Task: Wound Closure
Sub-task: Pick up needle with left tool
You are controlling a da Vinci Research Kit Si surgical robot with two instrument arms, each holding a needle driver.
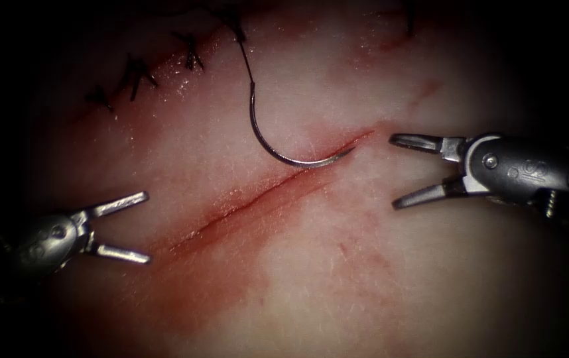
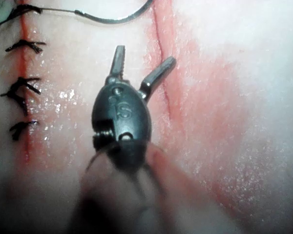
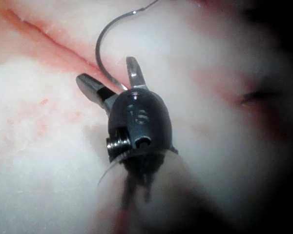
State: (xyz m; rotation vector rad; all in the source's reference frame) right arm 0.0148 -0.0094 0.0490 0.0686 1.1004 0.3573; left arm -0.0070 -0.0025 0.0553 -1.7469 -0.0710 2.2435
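You have both tools free of load. The left tool (image 1: 140, 225) sits at the near left of the tissue (image 1: 364, 285), right beside the near end of the cut, with its 2 jaws spread wide and holding nothing. The right tool (image 1: 400, 171) sits to the right of the cut's far end, also with its 2 jaws spread wide and holding nothing.

The needle (image 1: 278, 149) lies on the tissue on the left side of the cut, released by both tools. Its curve runs from the thread end, far from you, round to the point, which rests at the far end of the cut. You cannot tell whether the point has entered the tissue.

The thread (image 1: 245, 59) runs from the needle's blunt end toward the far edge, where it meets a row of 4 finished stitches (image 1: 138, 73) at the far left. Red fluid (image 1: 231, 219) stains the tissue along the cut.
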